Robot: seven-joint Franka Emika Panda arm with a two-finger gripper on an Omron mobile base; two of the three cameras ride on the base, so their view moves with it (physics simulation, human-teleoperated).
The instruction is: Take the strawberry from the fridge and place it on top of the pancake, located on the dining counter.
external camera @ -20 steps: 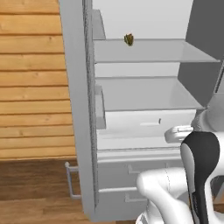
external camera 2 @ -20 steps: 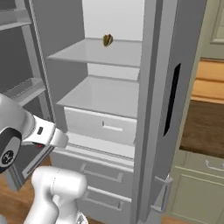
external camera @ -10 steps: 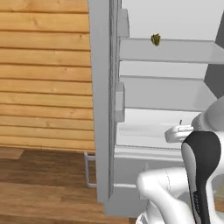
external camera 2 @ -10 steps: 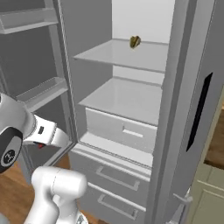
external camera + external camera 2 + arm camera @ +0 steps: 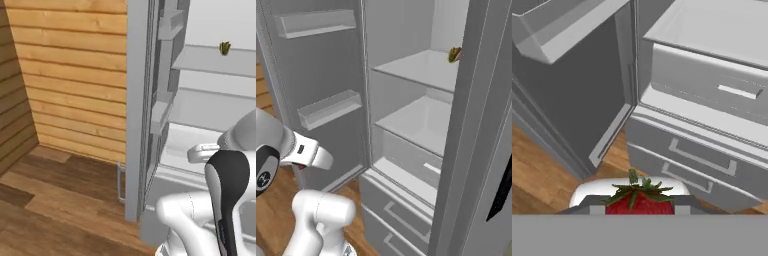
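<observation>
The strawberry (image 5: 637, 199), red with a green leafy top, sits at the bottom of the hand view, and my gripper (image 5: 639, 210) is shut on it. Ahead stands the fridge (image 5: 712, 75) with its doors open, its white shelves and grey lower drawers (image 5: 702, 160) showing. From the base I see the fridge's interior (image 5: 421, 120) and its left door (image 5: 321, 60) swung wide. In the left base view the fridge (image 5: 210, 115) lies at the right, past the door's edge. The pancake and the dining counter are out of view.
A yellow-green produce item (image 5: 455, 54) rests on the upper shelf (image 5: 225, 48). The open door (image 5: 137, 100) carries door shelves (image 5: 328, 107). A wood plank wall (image 5: 70, 75) and a brown wooden floor (image 5: 50, 200) lie to the left of the fridge.
The whole scene has shifted: the base has moved, so the fridge slides right in the left base view and more wall and floor show. The strawberry stays in my grip.
</observation>
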